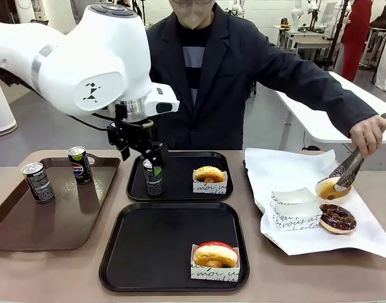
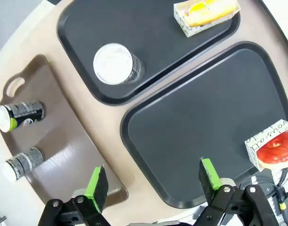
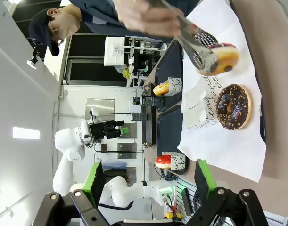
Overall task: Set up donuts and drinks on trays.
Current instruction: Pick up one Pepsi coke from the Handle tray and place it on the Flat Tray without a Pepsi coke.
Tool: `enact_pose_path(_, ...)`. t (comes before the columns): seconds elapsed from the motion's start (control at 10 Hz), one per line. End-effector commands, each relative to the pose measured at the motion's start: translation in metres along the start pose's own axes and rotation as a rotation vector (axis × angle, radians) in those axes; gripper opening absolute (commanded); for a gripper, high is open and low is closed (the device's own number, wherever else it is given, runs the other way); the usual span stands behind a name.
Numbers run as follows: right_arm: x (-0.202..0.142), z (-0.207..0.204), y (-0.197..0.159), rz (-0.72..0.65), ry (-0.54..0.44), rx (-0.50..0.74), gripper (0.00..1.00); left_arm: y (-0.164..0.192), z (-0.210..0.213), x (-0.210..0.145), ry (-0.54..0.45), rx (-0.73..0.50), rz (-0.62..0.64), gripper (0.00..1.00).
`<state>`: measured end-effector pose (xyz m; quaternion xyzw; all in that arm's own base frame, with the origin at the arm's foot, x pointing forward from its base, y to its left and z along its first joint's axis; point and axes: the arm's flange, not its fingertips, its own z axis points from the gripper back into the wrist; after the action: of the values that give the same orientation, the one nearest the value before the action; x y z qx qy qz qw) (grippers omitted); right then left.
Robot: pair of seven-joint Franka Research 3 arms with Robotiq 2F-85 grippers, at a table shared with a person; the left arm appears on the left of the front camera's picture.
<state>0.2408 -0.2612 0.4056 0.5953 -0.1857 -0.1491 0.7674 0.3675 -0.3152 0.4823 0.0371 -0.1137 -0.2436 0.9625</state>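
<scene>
Front tray (image 1: pixel 148 246) lacks a can, so left gripper (image 1: pixel 152 158), jaws spread wide above the can (image 1: pixel 153 181) on the far tray (image 1: pixel 180 189), should rise straight clear before fetching another.

Can (image 1: pixel 153 178) and donut (image 1: pixel 209 174) on far tray (image 1: pixel 180 190); second donut (image 1: pixel 215 255) on near tray (image 1: pixel 151 246).

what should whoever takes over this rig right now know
Left gripper: jaws open, by the can on the far tray.
Right gripper: jaws open, empty.
Far tray has can and glazed donut: done.
Near tray has a red donut, no can.
Two cans on the brown tray.
Person's tongs grip a loose donut on the paper.
Left to do: a can onto the near tray.
</scene>
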Motion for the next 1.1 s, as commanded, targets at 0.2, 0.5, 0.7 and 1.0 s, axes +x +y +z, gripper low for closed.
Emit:
enact_pose_path(0.2,0.002,0.0,0.0,0.016,-0.017,0.026,1.0,0.0,0.001,0.009,-0.009,0.016,-0.018,1.0)
enact_pose_path(0.5,0.002,0.0,0.0,0.016,-0.017,0.026,1.0,-0.001,0.001,0.004,-0.003,-0.001,-0.006,1.0)
enact_pose_path(0.7,0.002,0.0,0.0,0.016,-0.017,0.026,1.0,0.06,0.014,0.007,-0.003,0.017,0.114,1.0)
enact_pose_path(1.0,0.002,0.0,0.0,0.016,-0.017,0.026,1.0,0.161,0.006,-0.011,0.066,0.056,0.315,1.0)
